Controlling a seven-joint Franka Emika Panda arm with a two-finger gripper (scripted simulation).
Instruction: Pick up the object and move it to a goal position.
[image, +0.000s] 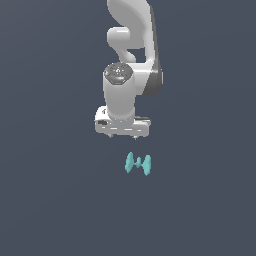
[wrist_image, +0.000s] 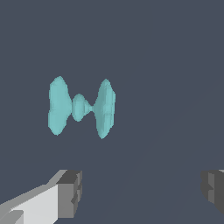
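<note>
One teal object (image: 138, 164) in all: two flared disc ends joined by a thin bar with a small bulge midway, lying on the plain dark grey surface (image: 45, 200) with the bar roughly level across the exterior view. One white arm (image: 131, 45), reaching in from the top of the exterior view, bending through a rounded elbow and turning straight down at the wrist. One gripper (image: 123, 136) at its end, pointing downward, hanging above and apart from the object, which sits just past it toward the exterior view's bottom. Two grey fingertip pads (wrist_image: 70, 192) seen in the wrist view, spread wide with bare floor between, nothing clasped. Object (wrist_image: 81, 107) outside the gap there, off toward one finger's side, touching neither pad.
</note>
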